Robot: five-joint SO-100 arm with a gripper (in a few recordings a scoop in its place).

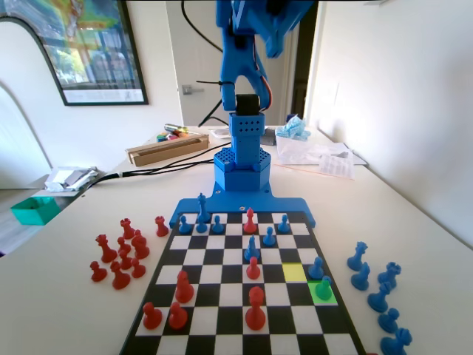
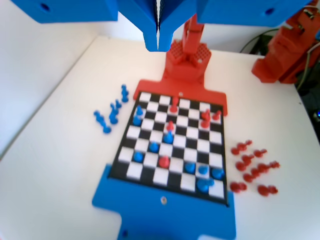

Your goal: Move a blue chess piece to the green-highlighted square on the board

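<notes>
My gripper (image 2: 158,44) hangs high above the board (image 2: 131,172), jaws pressed together with nothing between them. In the wrist view the tips sit over the bare table just beyond the board's far edge, well apart from every piece.

The blue chess piece (image 1: 324,289) stands upright on the green-highlighted square (image 1: 330,298), at the board's (image 1: 222,318) right edge in the fixed view, toward the near end. It looks green-tinted there, covered by the same overlay as the square. A second blue pawn (image 1: 316,268) stands on the square just behind it, beside the yellow square (image 1: 294,272). In the wrist view these two show as a blurred blue pair (image 2: 137,116) at the board's left edge; I cannot separate them there, and no highlight colours show.

On the board otherwise: a row of blue pieces (image 1: 218,222) along the edge nearest my base, with one red pawn (image 1: 250,220) among them; two more blue pieces (image 1: 253,248) near the middle; red pawns (image 1: 255,308) toward the near end, centre and left.

Off the board, fixed view: a cluster of red pieces (image 1: 122,255) on the table along the left side, a line of blue pieces (image 1: 378,296) along the right side.

No containers on the board. A small green tray (image 1: 35,210) sits at the table's far left edge; contents not visible.
</notes>
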